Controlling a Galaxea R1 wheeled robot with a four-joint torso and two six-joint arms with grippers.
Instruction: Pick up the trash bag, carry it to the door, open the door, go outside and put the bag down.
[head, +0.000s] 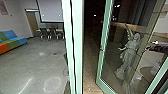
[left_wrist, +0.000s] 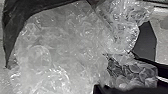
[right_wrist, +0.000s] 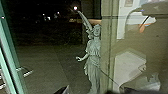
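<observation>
Whitish, see-through and crumpled, the trash bag (left_wrist: 62, 42) bulges close to the camera in the left wrist view. Whether my left gripper holds it is not visible. In the head view, a glass door with a green frame (head: 100, 60) stands open to the right of a green post, with a dark gap between them. The door's glass (right_wrist: 57, 60) spreads in front of my right wrist camera, with a green frame bar (right_wrist: 10, 57) beside it. How my right gripper stands cannot be made out.
A pale winged statue (head: 130, 50) shows through or in the glass. The green post (head: 73, 45) stands close ahead. Indoors are a colourful couch (head: 13, 40), chairs (head: 52, 33) and a grey floor (head: 37, 57). Brown ground (head: 91, 72) lies beyond the gap.
</observation>
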